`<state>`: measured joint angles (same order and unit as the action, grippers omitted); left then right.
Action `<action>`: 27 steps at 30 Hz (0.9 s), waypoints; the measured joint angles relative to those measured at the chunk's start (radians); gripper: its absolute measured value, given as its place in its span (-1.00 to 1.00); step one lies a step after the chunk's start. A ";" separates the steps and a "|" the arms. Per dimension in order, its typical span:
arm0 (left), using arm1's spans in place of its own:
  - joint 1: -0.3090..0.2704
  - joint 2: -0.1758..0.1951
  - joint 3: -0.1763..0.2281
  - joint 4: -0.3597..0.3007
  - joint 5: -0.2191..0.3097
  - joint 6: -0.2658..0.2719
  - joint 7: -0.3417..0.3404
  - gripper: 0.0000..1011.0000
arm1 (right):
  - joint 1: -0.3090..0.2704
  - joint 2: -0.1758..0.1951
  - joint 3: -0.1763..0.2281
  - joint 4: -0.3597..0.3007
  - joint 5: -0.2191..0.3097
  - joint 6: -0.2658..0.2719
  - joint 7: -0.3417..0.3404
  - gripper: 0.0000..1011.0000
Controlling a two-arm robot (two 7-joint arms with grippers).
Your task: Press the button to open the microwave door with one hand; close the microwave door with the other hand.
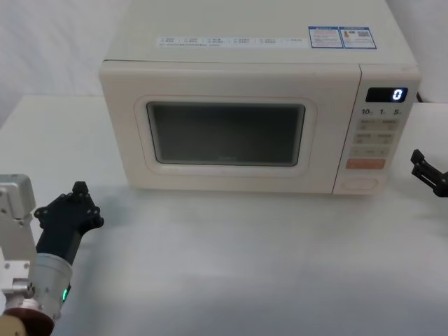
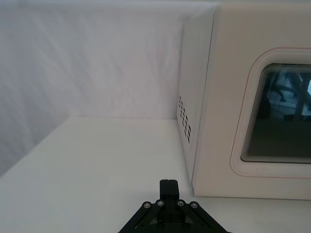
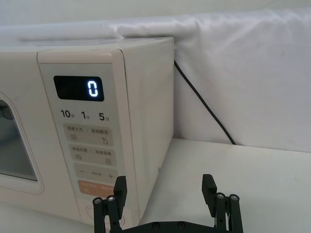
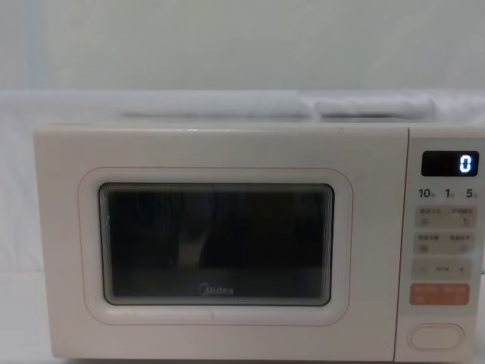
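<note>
— Two grippers idle: my right gripper [image 3: 165, 191], fingers spread, near the table's right edge; left gripper [image 1: 78, 203], fingers pressed together, front-left.

— Risk?

— Spread fingers hitting the orange button [image 1: 365, 164], not the button [image 1: 360, 185] at the closed microwave door's [image 1: 224, 133] lower right.

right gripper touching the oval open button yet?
No. In the head view the black right gripper hangs off to the side of the cream microwave, clear of the wide oval button.
</note>
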<state>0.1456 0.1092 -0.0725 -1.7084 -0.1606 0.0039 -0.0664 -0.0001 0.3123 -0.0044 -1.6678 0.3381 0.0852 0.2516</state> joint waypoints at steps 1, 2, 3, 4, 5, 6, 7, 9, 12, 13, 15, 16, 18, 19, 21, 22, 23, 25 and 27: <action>0.000 0.000 0.000 0.000 0.000 0.000 0.000 -1.00 | 0.000 0.000 0.000 0.000 0.000 0.000 0.000 0.98; -0.006 -0.005 -0.002 0.004 -0.011 0.014 -0.005 -1.00 | 0.000 0.000 0.000 0.000 0.000 0.000 0.000 0.98; -0.008 -0.007 -0.002 0.006 -0.015 0.019 -0.008 -1.00 | 0.000 0.000 0.000 0.000 0.000 0.000 0.000 0.98; -0.011 -0.010 -0.003 0.009 -0.021 0.026 -0.011 -1.00 | 0.000 0.000 0.000 0.000 0.000 0.000 0.000 0.98; -0.011 -0.010 -0.003 0.009 -0.021 0.026 -0.010 -1.00 | 0.000 0.000 0.000 0.000 0.000 0.000 0.000 0.98; -0.011 -0.009 -0.003 0.009 -0.021 0.025 -0.010 -1.00 | 0.000 0.000 0.000 0.000 0.000 0.000 0.000 0.98; -0.010 -0.009 -0.003 0.009 -0.020 0.025 -0.010 -1.00 | 0.000 0.000 0.000 0.000 0.000 0.000 0.000 0.98; -0.009 -0.009 -0.003 0.009 -0.019 0.023 -0.010 -1.00 | 0.000 0.000 0.000 0.000 0.000 0.000 0.000 0.98; -0.009 -0.007 -0.002 0.008 -0.017 0.021 -0.009 -1.00 | 0.000 0.000 0.000 0.000 0.000 0.000 0.000 0.98; -0.008 -0.007 -0.002 0.008 -0.016 0.020 -0.009 -1.00 | 0.000 0.000 0.000 0.000 0.000 0.000 0.000 0.98; -0.008 -0.006 -0.002 0.007 -0.015 0.019 -0.009 -1.00 | 0.000 0.000 0.000 0.000 0.000 0.000 0.000 0.98; -0.007 -0.006 -0.002 0.007 -0.015 0.018 -0.008 -1.00 | 0.000 0.000 0.000 0.000 0.000 0.000 0.000 0.98; -0.007 -0.006 -0.002 0.007 -0.014 0.017 -0.008 -1.00 | 0.000 0.000 0.000 0.000 0.000 0.000 0.000 0.98; -0.007 -0.006 -0.002 0.006 -0.014 0.017 -0.008 -1.00 | 0.000 0.000 0.000 0.000 0.000 0.000 0.000 0.98; -0.006 -0.005 -0.001 0.006 -0.013 0.015 -0.007 -1.00 | 0.000 0.000 0.000 0.000 0.000 0.000 0.000 0.98; -0.006 -0.005 -0.001 0.006 -0.013 0.015 -0.007 -1.00 | 0.000 0.000 0.000 0.000 0.000 0.000 0.000 0.98; -0.006 -0.005 -0.001 0.006 -0.013 0.015 -0.007 -1.00 | 0.000 0.000 0.000 0.000 0.000 0.000 0.000 0.98; -0.006 -0.005 -0.001 0.005 -0.012 0.014 -0.007 -1.00 | 0.000 0.000 0.000 0.000 0.000 0.000 0.000 0.98; -0.006 -0.005 -0.001 0.005 -0.011 0.014 -0.006 -1.00 | 0.000 0.000 0.000 0.000 0.000 0.000 0.000 0.98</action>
<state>0.1396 0.1045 -0.0733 -1.7032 -0.1720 0.0175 -0.0726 -0.0002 0.3123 -0.0044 -1.6678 0.3380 0.0852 0.2516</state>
